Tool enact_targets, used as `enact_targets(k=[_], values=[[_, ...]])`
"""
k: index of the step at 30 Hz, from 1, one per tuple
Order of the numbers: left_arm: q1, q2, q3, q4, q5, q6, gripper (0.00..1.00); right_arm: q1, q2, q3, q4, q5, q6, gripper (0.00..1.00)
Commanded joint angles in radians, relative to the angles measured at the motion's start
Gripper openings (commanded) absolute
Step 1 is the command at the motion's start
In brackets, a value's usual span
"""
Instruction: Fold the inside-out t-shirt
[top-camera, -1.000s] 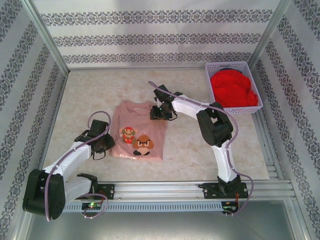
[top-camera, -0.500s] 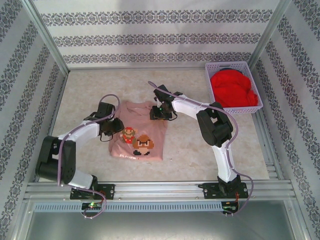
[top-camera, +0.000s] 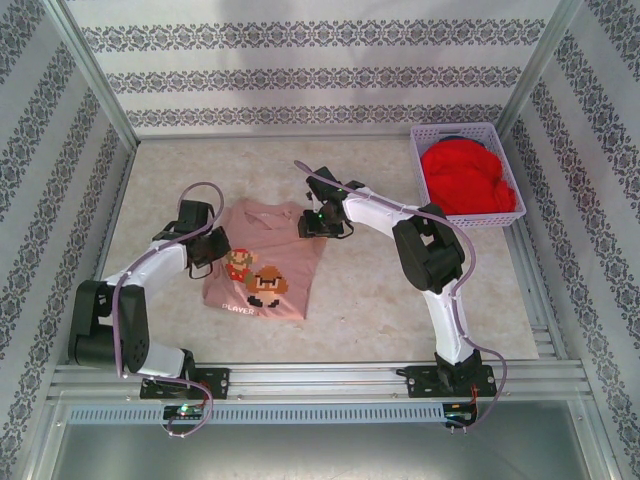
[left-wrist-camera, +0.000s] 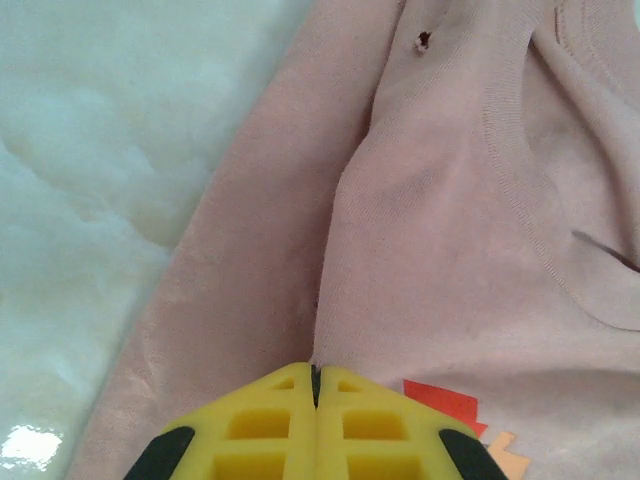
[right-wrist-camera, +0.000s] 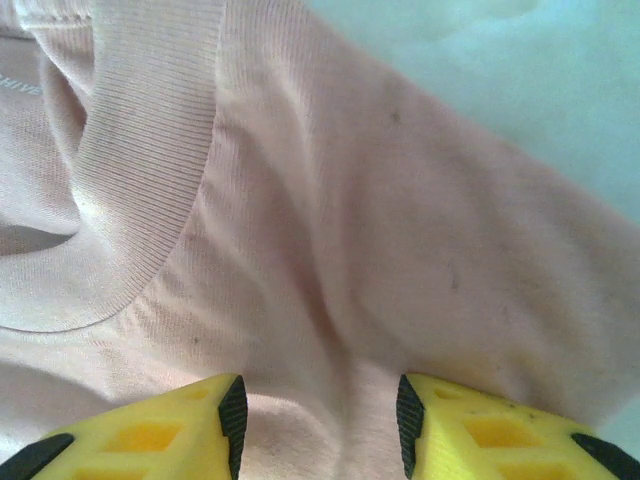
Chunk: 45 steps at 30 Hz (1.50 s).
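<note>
The inside-out t-shirt (top-camera: 265, 262) lies folded on the table, dusty pink, with a pixel-figure print facing up. My left gripper (top-camera: 213, 247) is at the shirt's upper left edge. In the left wrist view its yellow fingers (left-wrist-camera: 316, 372) are pressed together on a raised ridge of the pink cloth (left-wrist-camera: 430, 230), next to the print's red corner. My right gripper (top-camera: 318, 225) sits at the shirt's upper right, by the collar. In the right wrist view it (right-wrist-camera: 320, 405) stands open, fingers well apart, with wrinkled cloth (right-wrist-camera: 330, 220) lying between and under them.
A lavender basket (top-camera: 455, 130) holding a bright red garment (top-camera: 465, 178) stands at the back right. Patterned walls close in the left, right and back sides. A metal rail (top-camera: 330, 375) runs along the near edge.
My left arm swung in to the shirt's left edge and shut on the cloth. The shirt has slid to the left. The right gripper stayed by the collar and opened a little wider.
</note>
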Motion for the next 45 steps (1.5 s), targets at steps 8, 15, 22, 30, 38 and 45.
enact_targets(k=[8, 15, 22, 30, 38, 45], values=[[0.012, 0.072, 0.003, 0.004, -0.049, 0.006, 0.35, -0.021, -0.098, 0.032, 0.003, -0.050, -0.075, 0.51], [0.077, 0.022, 0.018, 0.098, -0.004, -0.023, 0.70, -0.096, -0.139, -0.053, 0.000, 0.026, -0.057, 0.57], [0.150, 0.208, 0.171, 0.194, 0.155, 0.043, 0.90, -0.118, -0.066, 0.003, 0.018, 0.016, -0.053, 0.70], [0.157, 0.438, 0.389, 0.124, 0.267, 0.147, 1.00, -0.112, 0.027, 0.080, 0.026, -0.031, -0.048, 0.78], [0.158, 0.504, 0.425, 0.079, 0.388, 0.201, 0.98, -0.079, 0.080, 0.091, 0.045, -0.068, -0.021, 0.76], [0.158, 0.548, 0.429, 0.048, 0.435, 0.240, 0.86, -0.046, 0.113, 0.102, 0.072, -0.092, 0.016, 0.71]])
